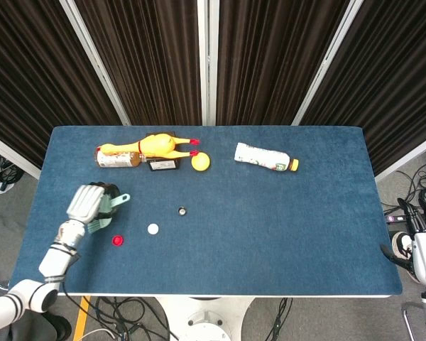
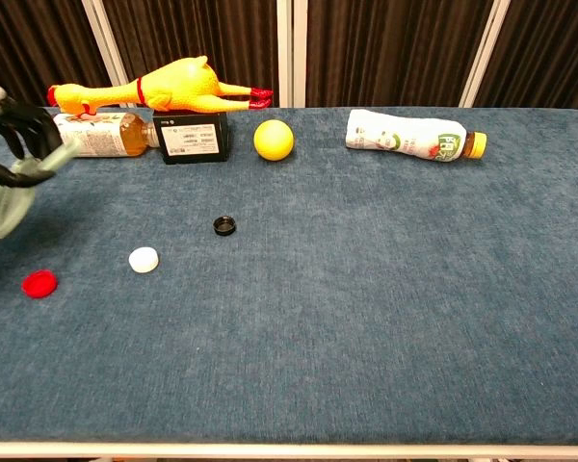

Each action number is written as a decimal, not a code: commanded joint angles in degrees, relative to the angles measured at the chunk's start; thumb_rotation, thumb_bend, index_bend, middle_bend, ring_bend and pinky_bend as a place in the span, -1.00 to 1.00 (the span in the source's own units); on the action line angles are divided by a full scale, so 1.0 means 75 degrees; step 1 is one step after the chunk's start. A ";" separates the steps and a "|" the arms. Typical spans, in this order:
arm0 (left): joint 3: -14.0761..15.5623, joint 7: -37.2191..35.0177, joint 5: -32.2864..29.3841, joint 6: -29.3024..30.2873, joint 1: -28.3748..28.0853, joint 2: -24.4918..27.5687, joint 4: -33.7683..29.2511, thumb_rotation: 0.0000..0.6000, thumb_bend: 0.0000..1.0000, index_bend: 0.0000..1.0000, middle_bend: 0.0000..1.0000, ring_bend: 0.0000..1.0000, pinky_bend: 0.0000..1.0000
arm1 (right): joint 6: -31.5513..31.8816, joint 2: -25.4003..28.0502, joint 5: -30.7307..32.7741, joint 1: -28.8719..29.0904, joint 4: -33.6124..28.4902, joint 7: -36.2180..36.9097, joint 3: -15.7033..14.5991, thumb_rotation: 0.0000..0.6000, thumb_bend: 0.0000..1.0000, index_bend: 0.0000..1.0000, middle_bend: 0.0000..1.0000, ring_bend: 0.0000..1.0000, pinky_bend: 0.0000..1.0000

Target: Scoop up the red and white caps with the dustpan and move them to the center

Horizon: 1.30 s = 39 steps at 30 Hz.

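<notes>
The left hand (image 2: pixel 10 120) is cut off by the chest view's left edge, so only its dark fingers show there. The dustpan (image 2: pixel 5 197) it grips also runs off that edge, and in the head view the hand hides most of its blade. The right hand (image 1: pixel 420 238) sits at the head view's right edge, partly cropped, its fingers spread open.
</notes>
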 commanded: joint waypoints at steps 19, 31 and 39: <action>0.0580 -0.1410 0.1204 0.1914 0.1275 -0.1005 0.0114 1.00 -0.15 0.05 0.16 -0.13 -0.23 | -0.0094 0.0062 0.0023 -0.0003 -0.0064 0.0048 -0.0037 1.00 -0.88 -0.81 -0.62 -0.99 -0.87; 0.0406 -0.1181 0.0851 0.1998 0.1618 -0.1043 -0.0134 1.00 -0.16 0.05 0.16 -0.12 -0.23 | -0.0082 0.0065 0.0008 -0.0007 -0.0066 0.0072 -0.0031 1.00 -0.88 -0.80 -0.61 -0.99 -0.87; 0.0011 -0.1987 0.0652 0.1710 0.1430 -0.1558 -0.0088 1.00 -0.15 0.05 0.16 -0.12 -0.10 | -0.0200 0.0016 0.0087 0.0034 0.0000 0.0122 -0.0022 1.00 -0.88 -0.80 -0.61 -0.99 -0.87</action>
